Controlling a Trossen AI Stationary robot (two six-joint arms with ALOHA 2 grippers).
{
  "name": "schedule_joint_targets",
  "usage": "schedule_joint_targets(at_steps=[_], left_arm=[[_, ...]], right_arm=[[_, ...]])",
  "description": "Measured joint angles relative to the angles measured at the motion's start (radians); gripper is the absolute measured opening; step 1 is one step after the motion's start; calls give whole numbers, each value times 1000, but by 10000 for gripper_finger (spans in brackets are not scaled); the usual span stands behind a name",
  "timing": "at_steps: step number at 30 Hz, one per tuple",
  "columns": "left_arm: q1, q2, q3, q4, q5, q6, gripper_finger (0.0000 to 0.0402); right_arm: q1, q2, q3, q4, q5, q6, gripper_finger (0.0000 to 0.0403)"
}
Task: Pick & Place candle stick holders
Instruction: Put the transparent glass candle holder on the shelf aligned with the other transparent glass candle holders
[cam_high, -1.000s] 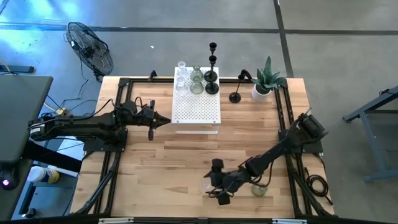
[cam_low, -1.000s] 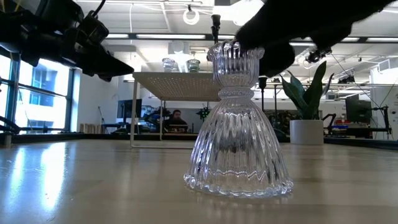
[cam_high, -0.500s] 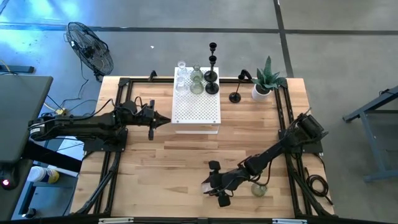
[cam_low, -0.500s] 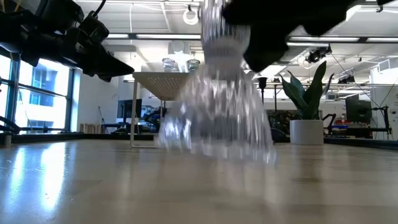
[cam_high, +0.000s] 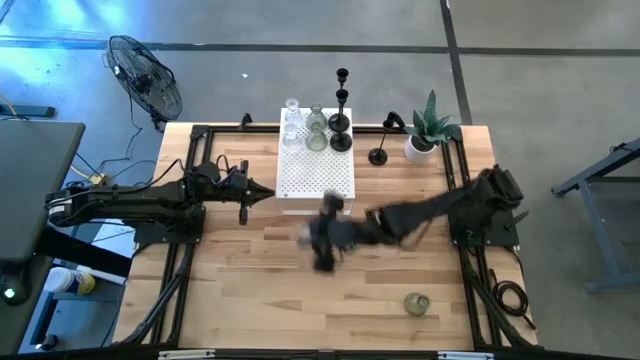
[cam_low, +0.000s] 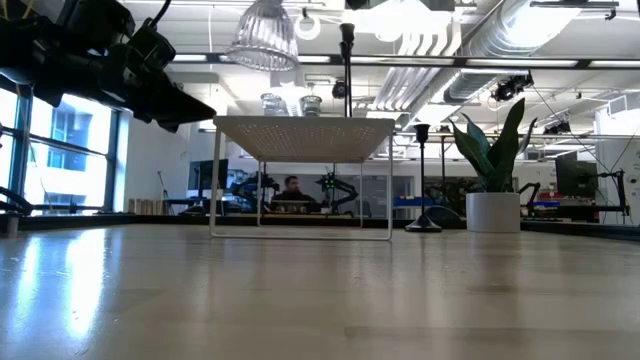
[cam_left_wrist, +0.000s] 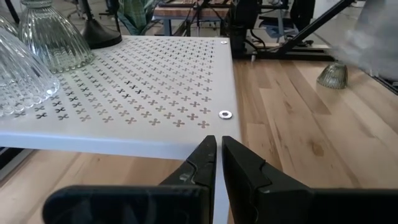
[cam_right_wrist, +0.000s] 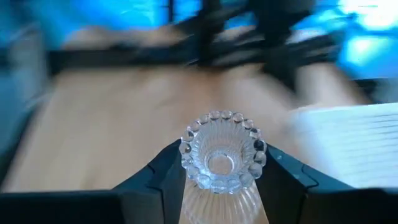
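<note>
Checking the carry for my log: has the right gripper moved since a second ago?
Yes. The right gripper, shut on the clear glass holder, moved from the table's near edge up toward the white perforated box.

I see the right gripper (cam_high: 322, 240) has left the table's near edge and swung up toward the white perforated box (cam_high: 315, 178). The ribbed clear glass candle holder (cam_right_wrist: 222, 163) clamped between its fingers is now off the wood, high in the low view.
</note>
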Motion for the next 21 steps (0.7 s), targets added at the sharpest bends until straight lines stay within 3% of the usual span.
schedule_joint_targets(at_steps=[4, 11, 21], left_arm=[[0, 0, 0, -1, 0, -1, 23], [0, 0, 0, -8, -1, -8, 23], [0, 0, 0, 6, -3, -9, 23]], right_arm=[[-140, 17, 126, -32, 7, 18, 150], [-329, 20, 119, -45, -67, 46, 153], [-403, 68, 97, 73, -127, -37, 153]])
